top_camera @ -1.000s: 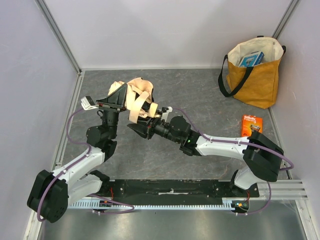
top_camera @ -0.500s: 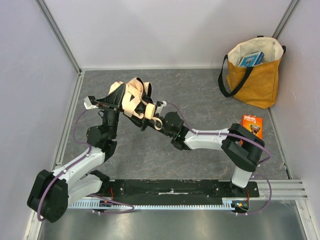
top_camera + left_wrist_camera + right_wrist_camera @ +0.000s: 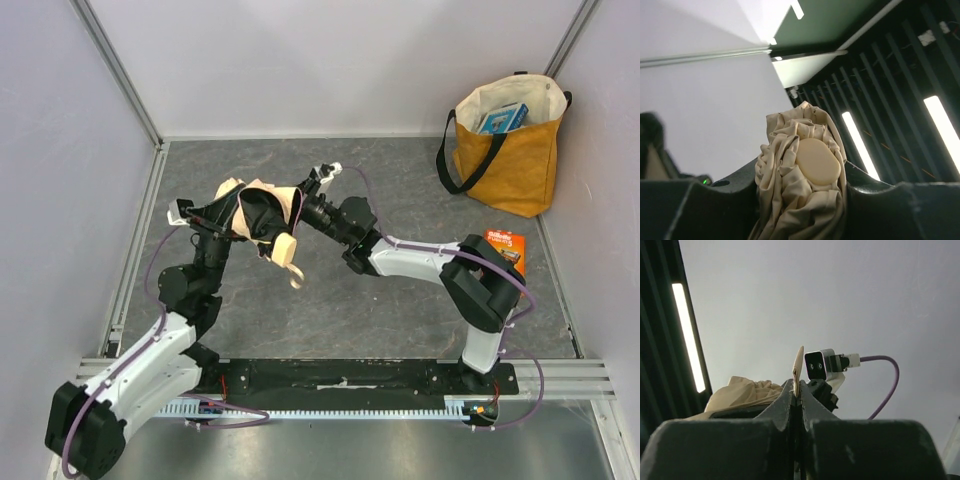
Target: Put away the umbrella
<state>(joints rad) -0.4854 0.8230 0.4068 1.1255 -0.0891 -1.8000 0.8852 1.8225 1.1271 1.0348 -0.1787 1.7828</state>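
The umbrella (image 3: 262, 212), a bundle of pale cream fabric, hangs above the table at centre left. Its wooden knob handle (image 3: 284, 248) points toward the near side, and the cord loop (image 3: 296, 278) dangles below it. My left gripper (image 3: 232, 215) is shut on the folded fabric from the left. In the left wrist view the bundle (image 3: 805, 200) and its oval cream cap (image 3: 819, 161) fill my left gripper (image 3: 801, 187). My right gripper (image 3: 300, 207) is at the umbrella's far right side. Its jaws (image 3: 799, 390) are shut on a thin cream strap (image 3: 799, 365) of the umbrella.
A mustard-yellow tote bag (image 3: 508, 155) with black straps stands at the back right, a blue box (image 3: 502, 118) inside it. An orange box (image 3: 503, 250) lies on the table by the right arm. Walls enclose the table on three sides.
My right gripper closed on the umbrella's strap and moved to its far side. The umbrella turned, so the knob and loop swung down toward the near side. The left arm shifted slightly.
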